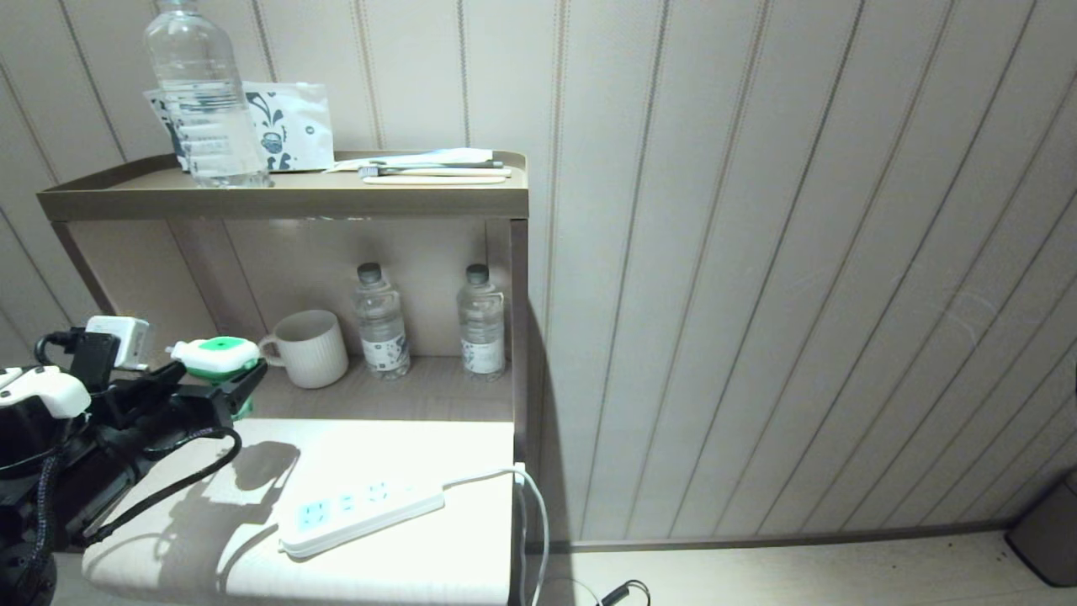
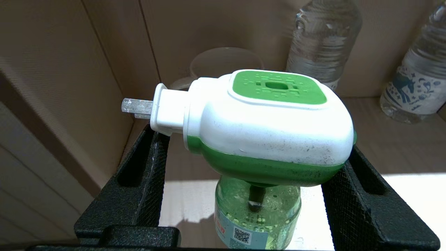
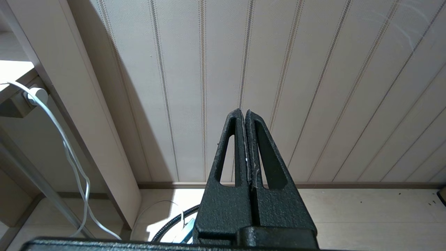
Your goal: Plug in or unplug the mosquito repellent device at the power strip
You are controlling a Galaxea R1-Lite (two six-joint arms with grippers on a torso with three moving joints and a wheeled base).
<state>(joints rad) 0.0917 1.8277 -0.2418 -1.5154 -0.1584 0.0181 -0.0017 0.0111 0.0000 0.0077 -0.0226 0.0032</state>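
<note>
Left gripper [image 2: 251, 181] has the repellent device [image 2: 264, 125] clamped between its two black fingers [image 2: 352, 205], jaws set wide because the white-and-green head is broad; the hold is on the sides of the head, which leaves the green top facing up and the liquid bottle [image 2: 258, 212] hanging free below. That grip also leaves the two metal prongs [image 2: 136, 105] bare and sticking out sideways, level, towards the shelf unit's left wall, so they are not yet turned down towards any socket. In the head view the gripper [image 1: 220, 380] carries the device [image 1: 217, 357] at the far left of the scene, raised above the lit tabletop [image 1: 252, 572], with a pale mug [image 1: 308, 348] just to its right and two small water bottles [image 1: 382, 321] farther right at the back of the shelf. The power strip [image 1: 360, 512] lies flat on the tabletop, nearer and to the right, well apart from the device, its cord [image 1: 532, 505] running off the right edge; it looks placed sockets-up so a plug can come straight down. Judging from this, the prongs would need turning downward before insertion. Right gripper [image 3: 246, 139] is parked low by the wall, fingers pressed together, holding nothing.
</note>
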